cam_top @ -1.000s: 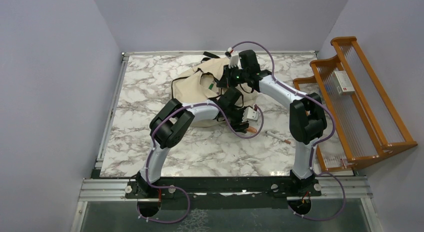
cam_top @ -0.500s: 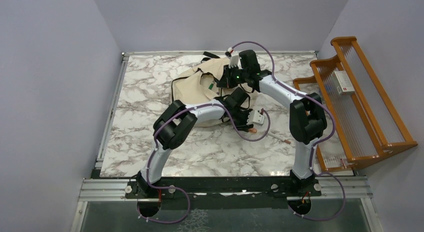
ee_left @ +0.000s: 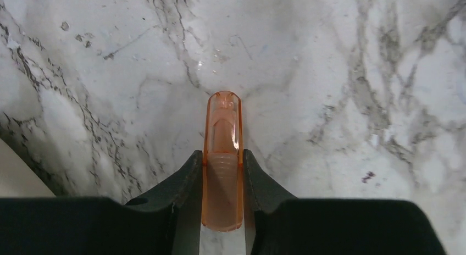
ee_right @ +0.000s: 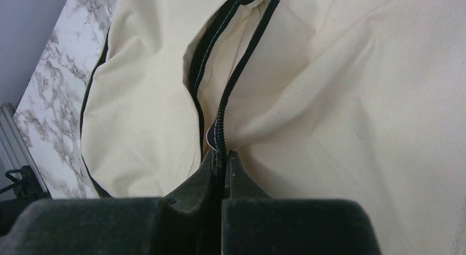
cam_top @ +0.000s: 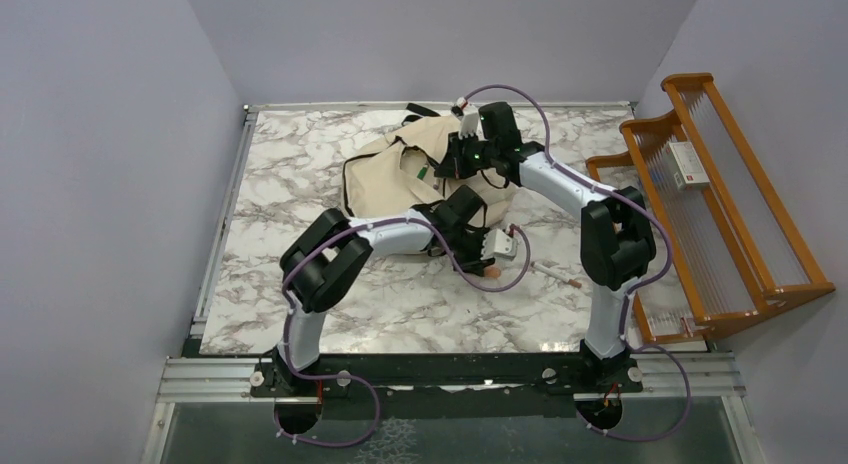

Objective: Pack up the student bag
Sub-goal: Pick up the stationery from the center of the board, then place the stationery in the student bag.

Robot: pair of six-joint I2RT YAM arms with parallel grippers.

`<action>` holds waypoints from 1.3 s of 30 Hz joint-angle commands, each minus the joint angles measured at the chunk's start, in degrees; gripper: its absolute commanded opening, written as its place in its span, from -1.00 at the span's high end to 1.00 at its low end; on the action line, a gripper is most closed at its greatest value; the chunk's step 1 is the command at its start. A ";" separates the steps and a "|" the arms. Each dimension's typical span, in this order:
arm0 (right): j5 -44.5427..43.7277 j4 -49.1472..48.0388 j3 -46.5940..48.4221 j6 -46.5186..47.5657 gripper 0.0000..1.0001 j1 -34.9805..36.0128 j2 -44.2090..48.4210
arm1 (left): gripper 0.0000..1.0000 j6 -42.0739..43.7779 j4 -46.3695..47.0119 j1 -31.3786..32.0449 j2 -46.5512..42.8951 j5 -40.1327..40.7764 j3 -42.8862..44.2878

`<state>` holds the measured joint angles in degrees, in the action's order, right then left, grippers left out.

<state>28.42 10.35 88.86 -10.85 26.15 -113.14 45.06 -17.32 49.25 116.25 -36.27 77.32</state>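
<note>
Your work surface: one table [cam_top: 300, 184], white marble pattern with grey-brown veining, metal rail along its left and near edges.

Lying on it, as you see from the top camera:
- Student bag [cam_top: 385, 179], cream fabric with black zipper trim, slumped at the far centre, its zipper partly open.
- Thin white pen-like stick [cam_top: 553, 274] with a reddish tip, flat on the marble right of centre, well apart from the bag.
- Wooden rack [cam_top: 720, 214], along the right edge; you cannot tell whether it stands on the top or beside it.
- Orange translucent piece [ee_left: 223, 123], pinched in the left gripper [ee_left: 222, 156] over bare marble; contact with the top unclear.
</note>
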 commanded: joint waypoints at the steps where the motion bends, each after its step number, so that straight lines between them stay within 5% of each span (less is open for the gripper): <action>1: 0.65 -1.04 -2.22 0.14 0.99 -0.40 3.53 | 1.00 -12.57 7.83 0.18 -11.24 -0.70 -6.98; 10: 0.50 -1.41 -4.47 -0.12 0.99 -0.48 5.05 | 1.00 -32.67 30.01 -7.62 -35.46 2.48 -30.96; 14: 1.29 -2.38 -5.10 -1.17 0.99 -0.38 5.38 | 1.00 -44.37 34.77 -14.46 -42.42 14.22 -35.89; 17: 1.66 -3.54 -5.70 -2.17 0.99 -0.41 5.73 | 1.00 -50.22 31.02 -17.14 -43.34 23.51 -34.14; 22: 1.88 -3.84 -5.81 -2.18 0.99 -0.40 6.11 | 1.00 -54.58 20.75 -19.85 -38.78 26.70 -26.78; 32: 5.95 -6.94 -8.22 1.01 0.99 -0.40 9.02 | 1.00 -59.19 6.61 -23.96 -25.34 18.61 -11.02; 39: 8.12 -11.27 -10.55 2.34 0.99 -0.40 11.97 | 1.00 -62.41 6.29 -25.84 -21.43 15.84 -8.08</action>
<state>31.86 4.19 79.29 -9.80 25.89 -105.47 -14.35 -9.30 24.32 93.38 -17.23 66.17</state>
